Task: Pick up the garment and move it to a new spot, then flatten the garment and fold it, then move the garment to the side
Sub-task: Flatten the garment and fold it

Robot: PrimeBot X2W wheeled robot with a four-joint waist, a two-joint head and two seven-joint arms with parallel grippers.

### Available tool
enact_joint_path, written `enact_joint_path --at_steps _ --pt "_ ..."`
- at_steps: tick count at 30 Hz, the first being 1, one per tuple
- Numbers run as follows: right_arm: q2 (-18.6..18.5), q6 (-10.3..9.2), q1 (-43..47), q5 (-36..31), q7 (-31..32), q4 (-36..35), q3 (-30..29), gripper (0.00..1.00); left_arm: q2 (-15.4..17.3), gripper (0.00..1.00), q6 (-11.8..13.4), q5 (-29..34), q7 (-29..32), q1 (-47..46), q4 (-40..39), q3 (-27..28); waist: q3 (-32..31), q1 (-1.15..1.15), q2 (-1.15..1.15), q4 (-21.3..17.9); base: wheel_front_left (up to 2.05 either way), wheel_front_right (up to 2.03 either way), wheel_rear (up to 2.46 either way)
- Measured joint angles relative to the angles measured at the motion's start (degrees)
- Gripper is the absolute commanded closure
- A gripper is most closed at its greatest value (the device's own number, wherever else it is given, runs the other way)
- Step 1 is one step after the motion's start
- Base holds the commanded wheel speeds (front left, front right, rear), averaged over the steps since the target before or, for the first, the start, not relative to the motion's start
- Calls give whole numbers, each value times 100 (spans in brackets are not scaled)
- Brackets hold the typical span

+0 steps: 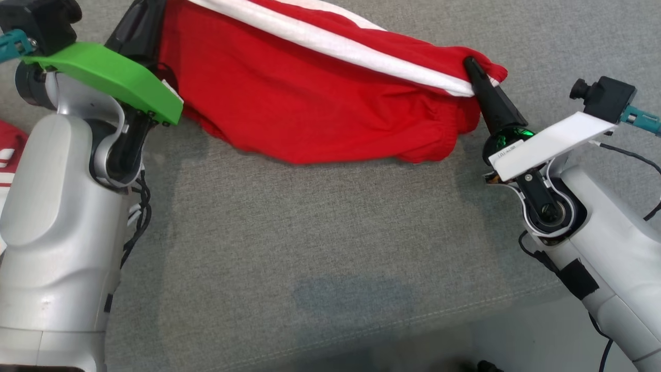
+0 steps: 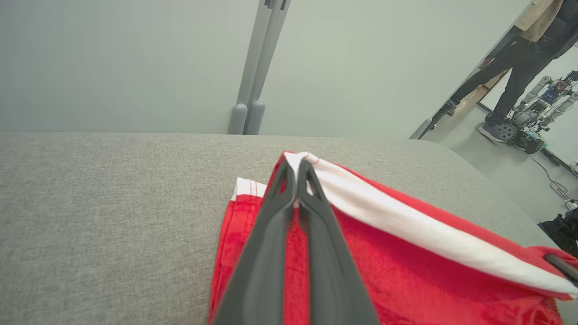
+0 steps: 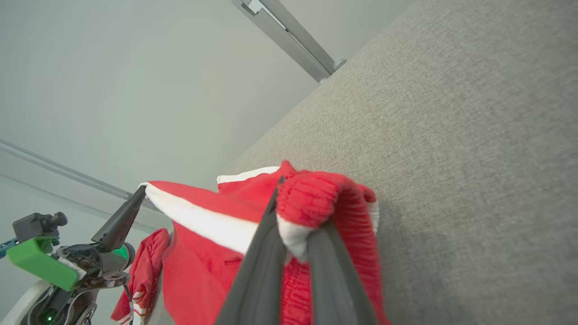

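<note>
A grey upholstered surface (image 1: pixel 330 248) is spread under both arms. Over its far part a red garment (image 1: pixel 310 103) with a broad white stripe and a gathered, elasticated edge is held stretched between the two grippers. It is raised at both ends, and its lower edge hangs close above the fabric, where a shadow is cast. The left gripper (image 2: pixel 296 169) is closed tight on the striped corner at one end. The right gripper (image 1: pixel 472 70) is clamped on the bunched, ribbed end at the other, with cloth folded over its fingers.

The pick-up is judged to be done and the carrying to a new spot to be under way. The garment is not yet laid flat, no fold is seen, and the move to the side is left.

A small line of writing is carried on the white plate (image 1: pixel 552 142) at the right wrist, but it is too small to be read. No brand is seen on the garment.
</note>
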Motion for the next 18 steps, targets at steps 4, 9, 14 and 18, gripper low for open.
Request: enact_joint_path --at_steps 4,9,14,18 --pt "36 1 -218 0 0 125 57 98 1 100 3 37 8 -305 346 18 170 0 0 -78 0 0 0" --pt "158 1 -487 -5 -1 289 142 76 9 100 10 108 8 -646 789 55 374 0 0 -172 0 0 0" --pt "183 7 -684 -15 -7 447 226 57 -1 100 10 183 -11 -782 1248 18 517 0 0 -258 0 0 0" --pt "211 7 -730 -14 -42 528 276 0 -47 0 10 183 -171 -859 1493 4 529 0 0 -278 0 0 0"
